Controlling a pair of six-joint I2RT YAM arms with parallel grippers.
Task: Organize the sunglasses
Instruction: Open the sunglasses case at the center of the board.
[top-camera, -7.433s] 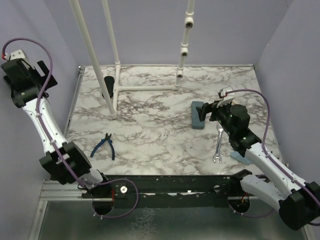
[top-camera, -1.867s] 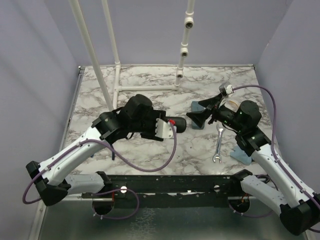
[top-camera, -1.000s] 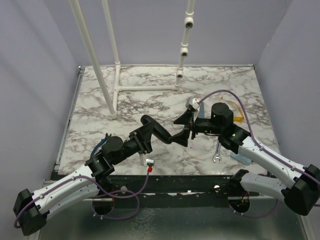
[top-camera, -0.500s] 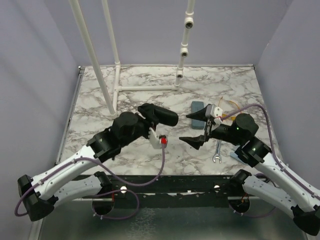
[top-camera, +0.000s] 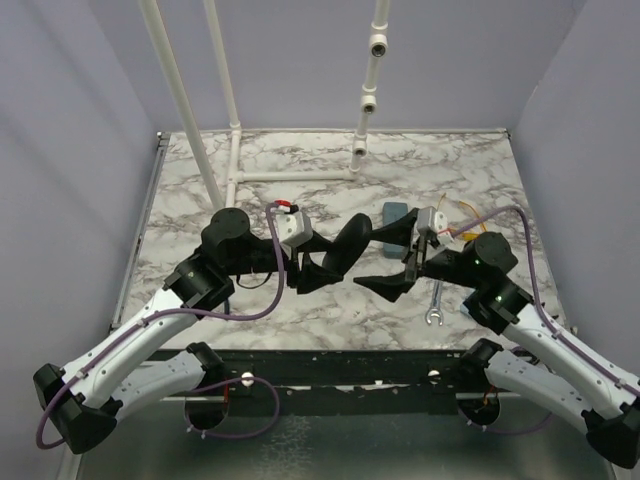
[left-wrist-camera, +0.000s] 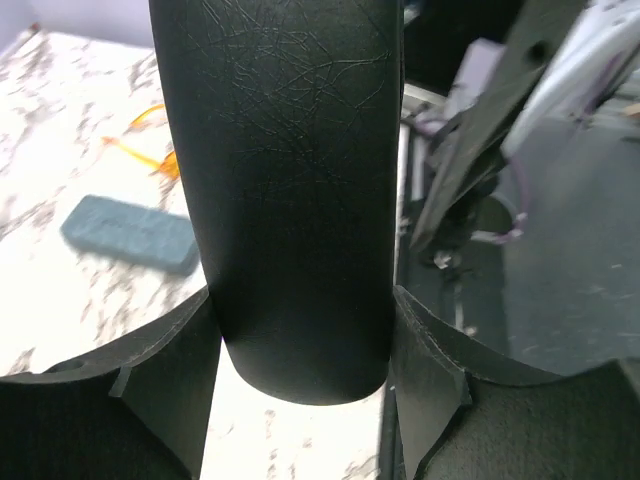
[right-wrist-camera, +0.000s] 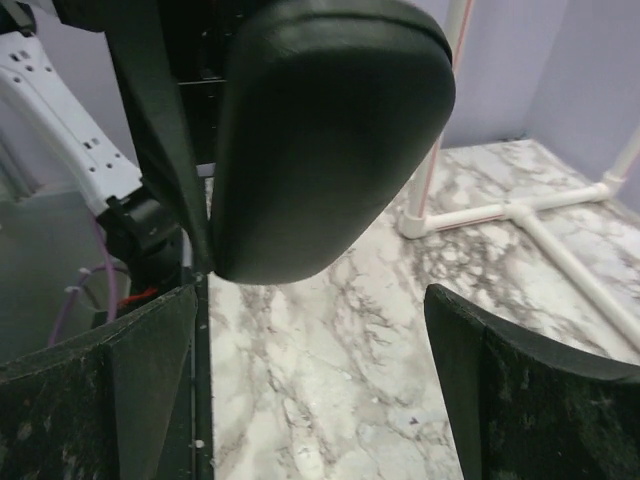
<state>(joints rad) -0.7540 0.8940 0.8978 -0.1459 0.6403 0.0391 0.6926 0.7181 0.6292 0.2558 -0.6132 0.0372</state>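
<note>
Black oval case (top-camera: 350, 243): am gripping it in my left claw (top-camera: 318, 268), above marble table (top-camera: 280, 190). Right claw (top-camera: 384, 260) is gaping wide, holding nothing, pointing at case end. Yellow-orange sunglasses (top-camera: 458, 213) are lying on table behind my right arm, near blue-grey case (top-camera: 395, 222).
</note>
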